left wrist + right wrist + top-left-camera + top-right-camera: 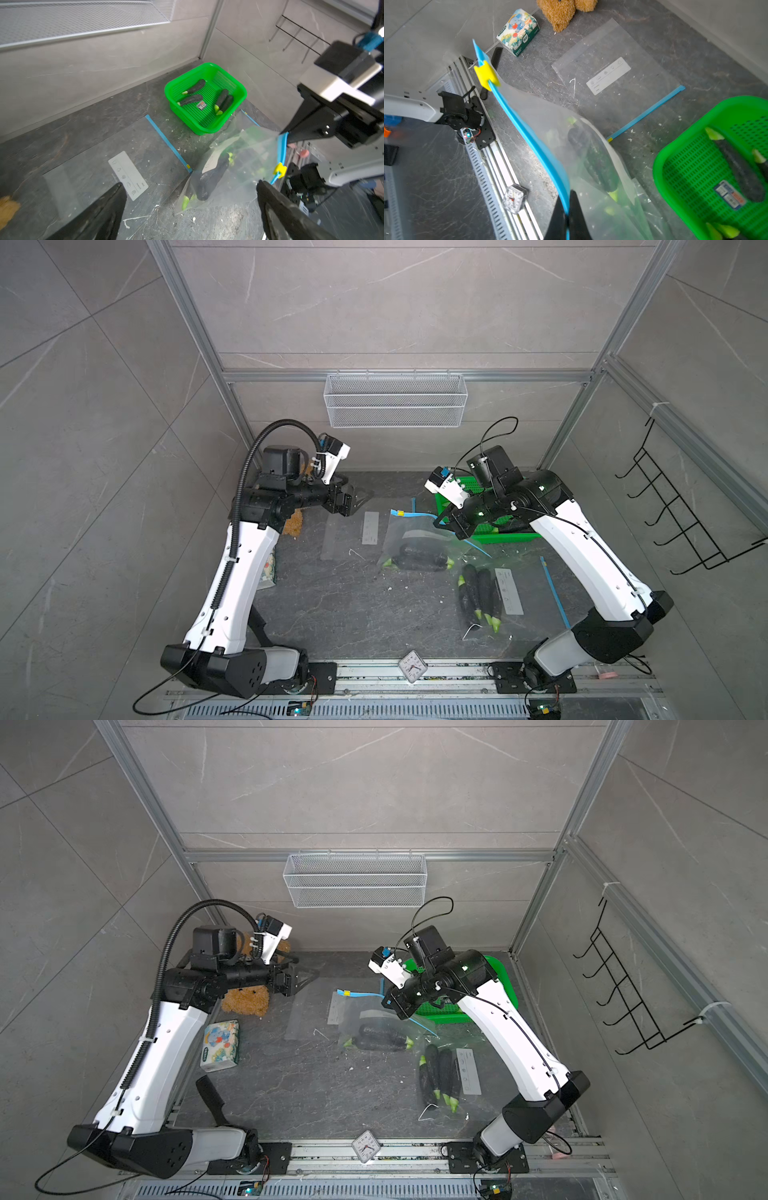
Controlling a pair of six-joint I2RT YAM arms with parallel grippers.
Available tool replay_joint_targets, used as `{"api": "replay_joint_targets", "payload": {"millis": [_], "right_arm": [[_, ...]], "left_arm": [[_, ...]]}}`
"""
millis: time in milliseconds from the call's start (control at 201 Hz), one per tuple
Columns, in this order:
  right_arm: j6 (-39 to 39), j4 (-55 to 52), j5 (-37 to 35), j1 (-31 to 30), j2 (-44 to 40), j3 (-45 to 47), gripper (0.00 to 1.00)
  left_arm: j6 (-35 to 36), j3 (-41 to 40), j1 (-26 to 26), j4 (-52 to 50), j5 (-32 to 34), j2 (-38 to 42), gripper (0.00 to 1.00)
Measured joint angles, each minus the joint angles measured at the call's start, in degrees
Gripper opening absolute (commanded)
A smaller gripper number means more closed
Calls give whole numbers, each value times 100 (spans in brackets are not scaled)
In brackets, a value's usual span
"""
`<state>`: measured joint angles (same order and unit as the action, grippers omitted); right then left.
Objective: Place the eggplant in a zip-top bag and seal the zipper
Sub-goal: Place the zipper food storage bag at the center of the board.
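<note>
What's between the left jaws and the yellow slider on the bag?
Nothing visible. The left gripper is open, with clear air to the yellow slider; an empty bag lies flat on the table below. The right gripper pinches the zipper strip further along.

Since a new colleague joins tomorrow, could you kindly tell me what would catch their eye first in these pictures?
First, the bright green basket of eggplants at the back right. Then the clear zip-top bag in the middle, its blue zipper strip pinched in the right gripper's shut jaws, dark eggplants inside and a yellow slider on the strip. The left gripper hovers open nearby.
</note>
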<state>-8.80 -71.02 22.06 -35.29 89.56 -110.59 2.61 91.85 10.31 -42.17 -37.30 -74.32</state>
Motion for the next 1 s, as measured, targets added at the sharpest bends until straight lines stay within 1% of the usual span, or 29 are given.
{"api": "replay_joint_targets", "payload": {"millis": [129,224,333,438,523,677,791,876,995], "right_arm": [[673,-20,83,-452,7,-192,0],[1134,-37,105,-968,136,-511,0],[1650,76,162,-1512,378,-892,0],[2173,437,238,-1694,396,-750,0],[2634,992,175,-1698,184,-114,0],[3471,2240,-142,-1672,-699,2173,0],[3928,2975,-433,-1587,-1132,3467,0],[4192,3447,-651,-1408,-1362,4166,0],[4430,3904,-977,-1228,-1620,4776,0]], "left_arm": [[-933,-586,-605,715,146,481,100],[-1508,-874,-953,997,289,643,100],[-2000,-994,-1027,1156,461,649,100],[-2293,-1003,-1032,1217,634,651,100],[-2452,-1003,-1036,1266,710,658,100],[-2649,-1003,-1036,1419,649,645,100],[-2778,-1003,-1036,1648,461,562,100],[-2846,-1008,-1034,1788,308,426,100],[-2909,-1073,-1036,1880,164,238,100]]}}
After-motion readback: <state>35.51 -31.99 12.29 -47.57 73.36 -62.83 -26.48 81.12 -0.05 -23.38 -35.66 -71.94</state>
